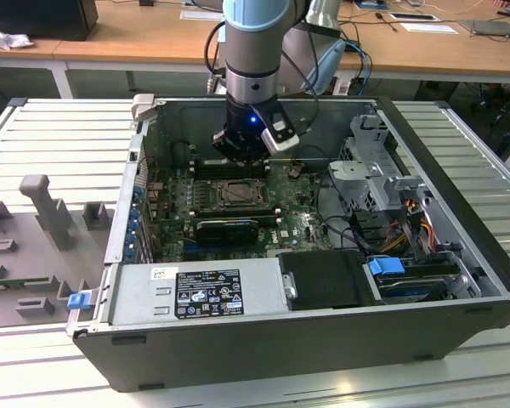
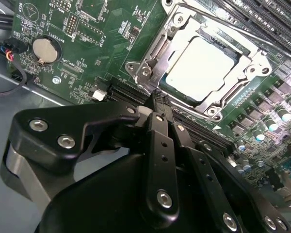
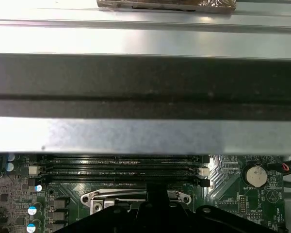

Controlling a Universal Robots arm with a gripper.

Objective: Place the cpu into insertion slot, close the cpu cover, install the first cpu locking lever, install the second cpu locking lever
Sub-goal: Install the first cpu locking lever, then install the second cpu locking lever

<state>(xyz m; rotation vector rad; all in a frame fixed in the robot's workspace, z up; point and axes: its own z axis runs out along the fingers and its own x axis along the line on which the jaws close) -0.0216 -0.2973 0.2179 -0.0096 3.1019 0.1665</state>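
Observation:
The cpu (image 2: 203,68) lies flat in the insertion slot (image 2: 138,68), a pale square on the green board. The silver cpu cover (image 2: 184,26) is down around it, framing the chip through its window. My gripper (image 2: 157,97) is shut with nothing between its black fingers (image 2: 157,141), and its tips hover just off the socket's near corner. In the exterior view the gripper (image 1: 240,155) hangs inside the open computer case, right above the far edge of the insertion slot (image 1: 235,195). In the first wrist view the socket's rim (image 3: 136,198) peeks out past the gripper body.
Long black memory slots (image 3: 121,171) run beside the socket. A coin battery (image 2: 43,50) sits on the board. A black memory module (image 1: 227,228), a power supply (image 1: 195,289) and a drive cage (image 1: 378,161) crowd the case. The case wall (image 3: 145,82) stands close behind.

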